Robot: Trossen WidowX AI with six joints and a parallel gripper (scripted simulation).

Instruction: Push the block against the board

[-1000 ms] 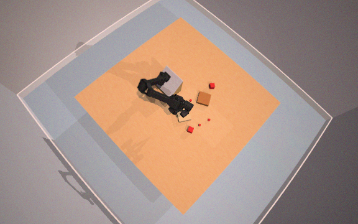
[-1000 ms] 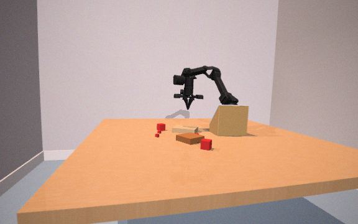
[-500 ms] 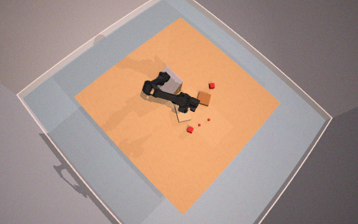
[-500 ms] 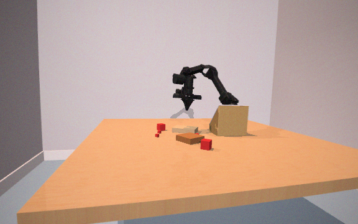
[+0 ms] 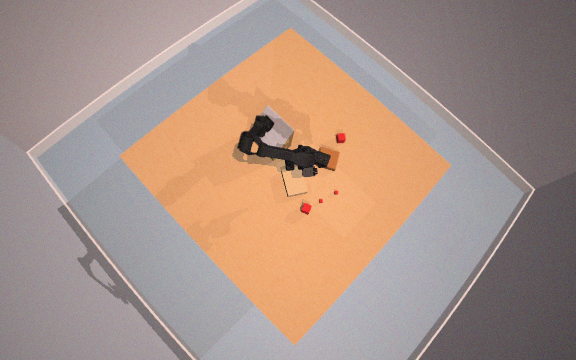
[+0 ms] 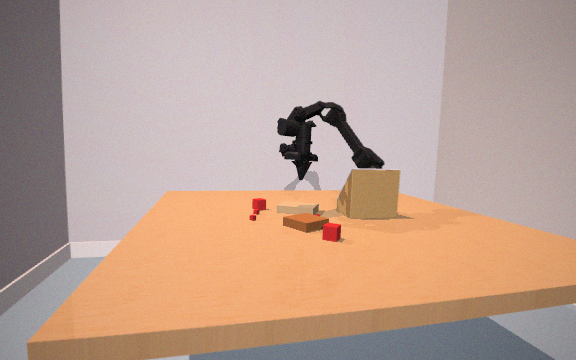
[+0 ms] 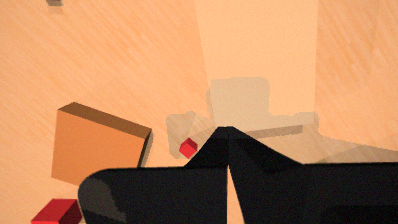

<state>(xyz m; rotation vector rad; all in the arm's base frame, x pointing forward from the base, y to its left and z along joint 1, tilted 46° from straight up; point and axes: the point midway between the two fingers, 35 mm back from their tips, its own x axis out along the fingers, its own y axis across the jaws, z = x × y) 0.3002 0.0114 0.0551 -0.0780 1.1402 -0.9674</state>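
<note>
The orange-brown square block (image 5: 334, 159) (image 6: 305, 221) (image 7: 97, 150) lies flat on the table, partly under the arm in the top view. The pale board (image 5: 295, 186) (image 6: 293, 209) (image 7: 260, 40) lies flat, apart from the block, with table showing between them in the wrist view. The arm hides part of the board in the top view. My gripper (image 6: 301, 178) (image 7: 224, 134) is shut and empty, pointing down, and hangs well above the table. In the wrist view its tips show near the board's lower end, with the block to the left.
A large box (image 5: 283, 131) (image 6: 375, 195) stands under the arm's base. A red cube (image 5: 341, 138) (image 6: 332, 232) (image 7: 56, 211) is close to the block. Another red cube (image 5: 306, 208) (image 6: 259, 204) is near the board. A tiny red cube (image 7: 188, 148) lies between block and board; two more lie near the board.
</note>
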